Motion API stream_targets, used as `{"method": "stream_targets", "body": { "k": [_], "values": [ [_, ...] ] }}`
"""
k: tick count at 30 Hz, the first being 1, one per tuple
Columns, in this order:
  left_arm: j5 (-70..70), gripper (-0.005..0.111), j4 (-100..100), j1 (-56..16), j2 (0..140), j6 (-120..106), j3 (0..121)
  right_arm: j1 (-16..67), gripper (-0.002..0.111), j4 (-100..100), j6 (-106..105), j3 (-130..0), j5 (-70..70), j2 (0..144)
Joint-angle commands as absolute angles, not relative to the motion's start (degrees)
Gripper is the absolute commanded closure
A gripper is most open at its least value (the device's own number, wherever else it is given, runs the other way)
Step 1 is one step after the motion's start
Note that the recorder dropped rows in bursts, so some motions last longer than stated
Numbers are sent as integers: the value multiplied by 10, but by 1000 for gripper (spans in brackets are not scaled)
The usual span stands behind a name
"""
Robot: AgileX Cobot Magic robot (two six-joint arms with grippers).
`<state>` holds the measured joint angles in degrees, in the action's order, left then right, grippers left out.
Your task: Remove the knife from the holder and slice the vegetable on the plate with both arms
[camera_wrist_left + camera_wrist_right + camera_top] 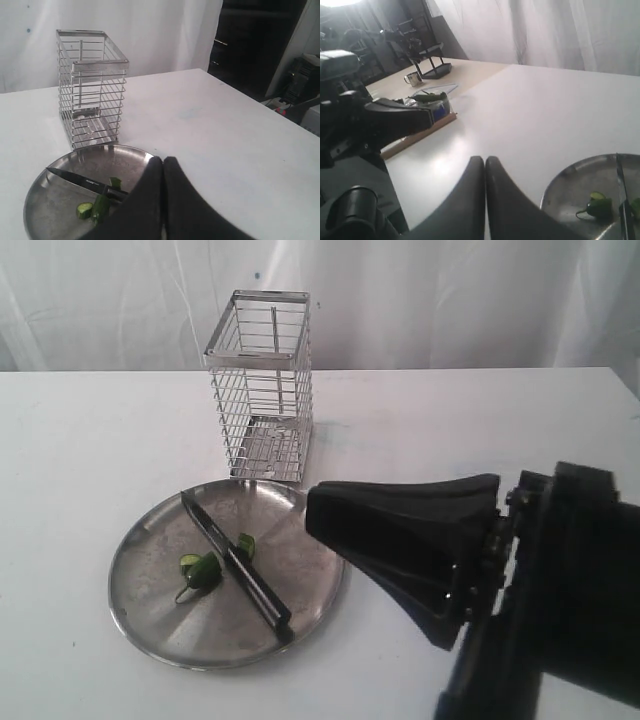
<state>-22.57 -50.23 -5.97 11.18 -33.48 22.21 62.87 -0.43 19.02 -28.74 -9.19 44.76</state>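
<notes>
While the wire holder (262, 385) stands upright on the white table (80, 440) just behind the steel plate (160, 630), the black knife (236, 567) lies flat on that plate, running diagonally with its tip toward the holder. Short green vegetable pieces (200, 573) sit against the blade, the larger cluster on one side and a smaller piece (246, 545) on the other. In the left wrist view the left gripper (163, 165) has its fingers pressed together with nothing between them, hovering near the plate's rim and close to the knife's handle end. The right gripper (485, 162) is likewise pinched closed and empty, well apart from the plate. Which arm the large black body (420, 550) in the exterior view belongs to is hard to say.
</notes>
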Motion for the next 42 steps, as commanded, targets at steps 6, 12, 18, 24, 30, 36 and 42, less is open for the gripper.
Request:
{"method": "stream_targets", "body": {
  "k": [6, 12, 18, 24, 30, 36, 42],
  "values": [
    [-250, 107, -509, -59, 103, -332, 218, 629, 108, -9, 193, -284, -84, 394],
    [-249, 107, -508, -59, 103, -332, 218, 541, 108, -11, 180, -284, -73, 353],
    [-249, 107, -508, -59, 103, -332, 218, 435, 108, -22, 92, -244, 66, 257],
    [-249, 107, -508, -59, 103, -332, 218, 314, 108, -22, 24, -110, 50, 139],
    [-249, 107, -508, -59, 103, -332, 218, 234, 108, -22, 15, -14, 47, 32],
    [-249, 107, -508, -59, 103, -332, 218, 193, 108, -26, 10, 0, 92, 0],
    [-249, 107, -508, -59, 103, -332, 218, 187, 108, -28, 0, 0, 149, 0]
  ]
}}
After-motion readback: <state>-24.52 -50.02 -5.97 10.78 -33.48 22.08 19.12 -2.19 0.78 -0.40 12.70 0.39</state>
